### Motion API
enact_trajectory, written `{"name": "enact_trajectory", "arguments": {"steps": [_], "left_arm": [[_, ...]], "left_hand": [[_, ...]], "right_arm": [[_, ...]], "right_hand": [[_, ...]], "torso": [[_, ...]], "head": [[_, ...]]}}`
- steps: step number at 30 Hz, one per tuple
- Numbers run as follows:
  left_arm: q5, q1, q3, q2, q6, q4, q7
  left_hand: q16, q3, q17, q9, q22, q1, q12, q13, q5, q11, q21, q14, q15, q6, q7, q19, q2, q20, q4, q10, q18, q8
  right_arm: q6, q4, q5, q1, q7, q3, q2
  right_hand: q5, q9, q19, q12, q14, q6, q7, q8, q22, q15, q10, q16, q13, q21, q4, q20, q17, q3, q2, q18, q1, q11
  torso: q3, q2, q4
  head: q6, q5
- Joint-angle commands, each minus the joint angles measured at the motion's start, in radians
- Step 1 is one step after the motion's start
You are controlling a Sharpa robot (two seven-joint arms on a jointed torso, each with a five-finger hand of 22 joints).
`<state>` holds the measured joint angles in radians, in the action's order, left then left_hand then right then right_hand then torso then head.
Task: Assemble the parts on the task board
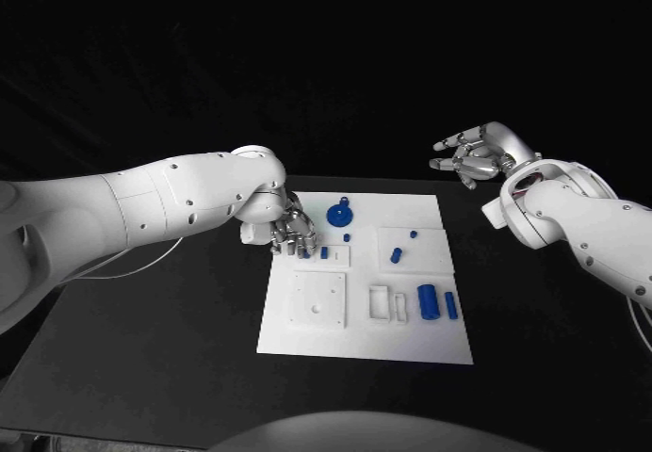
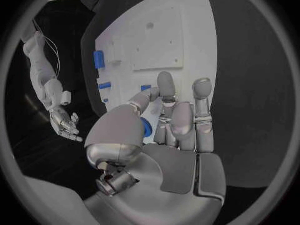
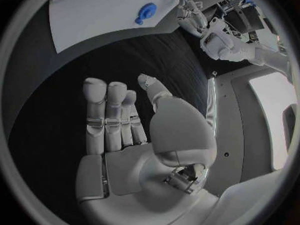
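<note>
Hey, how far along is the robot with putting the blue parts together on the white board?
Early, by the look of it. Done: nothing is clearly assembled. In hand: the left hand reaches down at the task board's left edge, fingers by a small blue part; whether it grips is unclear. The right hand is raised off the board, empty. Left: the round blue part, the small peg and two blue cylinders lie loose.

Blue parts (image 1: 430, 301) lie scattered flat on the white task board (image 1: 408, 344).

The left hand (image 1: 288, 233) reaches down at the task board's (image 1: 366, 334) far-left edge; the right hand (image 1: 474, 155) hovers far right, fingers apart.
</note>
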<state>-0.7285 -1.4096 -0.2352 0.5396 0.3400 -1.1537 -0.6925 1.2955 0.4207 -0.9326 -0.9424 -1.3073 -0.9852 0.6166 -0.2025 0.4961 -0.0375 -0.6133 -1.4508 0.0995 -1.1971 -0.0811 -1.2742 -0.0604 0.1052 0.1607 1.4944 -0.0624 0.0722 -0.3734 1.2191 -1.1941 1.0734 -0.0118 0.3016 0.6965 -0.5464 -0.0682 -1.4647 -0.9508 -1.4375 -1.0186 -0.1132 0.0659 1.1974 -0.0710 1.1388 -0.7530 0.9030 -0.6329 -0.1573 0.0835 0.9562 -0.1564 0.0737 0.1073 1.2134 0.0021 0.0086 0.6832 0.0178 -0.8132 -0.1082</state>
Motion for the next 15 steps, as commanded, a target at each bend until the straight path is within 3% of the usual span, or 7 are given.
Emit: {"name": "enact_trajectory", "arguments": {"steps": [1,5,10,13,15], "left_arm": [[-0.056,0.009,-0.004,-0.001,-0.021,0.000,0.004],[-0.076,0.009,-0.004,0.005,-0.038,-0.004,0.008],[-0.091,0.009,-0.004,0.011,-0.060,-0.009,0.019],[-0.097,0.010,-0.004,0.014,-0.072,-0.012,0.024],[-0.098,0.010,-0.004,0.016,-0.073,-0.014,0.026]], "left_hand": [[-0.016,-0.048,0.025,0.086,-0.015,-0.028,-0.016,0.001,-0.046,-0.028,0.010,0.007,0.005,-0.069,0.098,0.000,0.006,0.002,-0.038,0.019,0.000,-0.007],[-0.034,-0.110,0.064,0.192,-0.015,-0.063,-0.051,-0.032,-0.066,-0.025,0.028,0.018,0.008,-0.061,0.096,-0.001,0.042,0.010,-0.067,0.018,0.010,-0.005],[-0.058,-0.167,0.102,0.223,-0.013,-0.059,-0.086,-0.048,-0.146,-0.024,0.041,0.032,0.010,-0.056,0.095,0.002,0.085,0.013,-0.106,0.017,0.013,-0.006],[-0.061,-0.199,0.110,0.247,-0.015,-0.086,-0.101,-0.072,-0.170,-0.023,0.053,0.034,0.010,-0.061,0.095,-0.002,0.102,0.015,-0.154,0.017,0.017,-0.005],[-0.060,-0.204,0.109,0.249,-0.016,-0.096,-0.105,-0.079,-0.173,-0.023,0.057,0.034,0.011,-0.063,0.095,-0.004,0.109,0.015,-0.167,0.018,0.016,-0.004]], "right_arm": [[0.008,0.002,-0.010,0.000,0.006,0.000,0.001],[0.008,0.002,-0.010,0.000,0.006,0.000,0.003],[0.007,0.002,-0.010,0.000,0.006,0.000,0.004],[0.007,0.001,-0.010,-0.001,0.006,0.000,0.004],[0.007,0.001,-0.010,-0.001,0.006,0.000,0.004]], "right_hand": [[-0.004,0.002,-0.050,-0.002,-0.005,-0.004,0.000,-0.004,0.000,-0.002,0.000,0.007,0.000,-0.005,0.001,0.008,0.001,-0.003,0.003,0.020,-0.005,-0.004],[-0.004,0.002,-0.050,0.000,-0.005,-0.003,0.000,-0.004,0.001,-0.002,0.000,0.007,-0.001,-0.005,0.002,0.008,0.001,-0.004,0.003,0.020,-0.006,-0.003],[-0.004,0.002,-0.050,0.000,-0.005,-0.003,0.000,-0.004,0.001,-0.002,0.000,0.007,-0.001,-0.005,0.002,0.008,0.001,-0.004,0.003,0.020,-0.006,-0.003],[-0.004,0.002,-0.050,0.000,-0.005,-0.003,0.000,-0.004,0.001,-0.002,0.000,0.007,-0.001,-0.005,0.002,0.008,0.001,-0.004,0.003,0.020,-0.006,-0.003],[-0.004,0.002,-0.050,0.000,-0.005,-0.003,0.000,-0.004,0.001,-0.002,0.000,0.007,-0.001,-0.005,0.002,0.008,0.001,-0.004,0.003,0.020,-0.006,-0.003]], "torso": [[-0.0004,0.000,-0.0007],[-0.0002,-0.001,-0.0009],[-0.0009,0.000,-0.0009],[-0.0011,-0.001,-0.0006],[-0.0010,-0.001,-0.0005]], "head": [[0.000,0.002],[0.001,0.003],[0.002,0.003],[0.001,0.003],[0.002,0.003]]}}
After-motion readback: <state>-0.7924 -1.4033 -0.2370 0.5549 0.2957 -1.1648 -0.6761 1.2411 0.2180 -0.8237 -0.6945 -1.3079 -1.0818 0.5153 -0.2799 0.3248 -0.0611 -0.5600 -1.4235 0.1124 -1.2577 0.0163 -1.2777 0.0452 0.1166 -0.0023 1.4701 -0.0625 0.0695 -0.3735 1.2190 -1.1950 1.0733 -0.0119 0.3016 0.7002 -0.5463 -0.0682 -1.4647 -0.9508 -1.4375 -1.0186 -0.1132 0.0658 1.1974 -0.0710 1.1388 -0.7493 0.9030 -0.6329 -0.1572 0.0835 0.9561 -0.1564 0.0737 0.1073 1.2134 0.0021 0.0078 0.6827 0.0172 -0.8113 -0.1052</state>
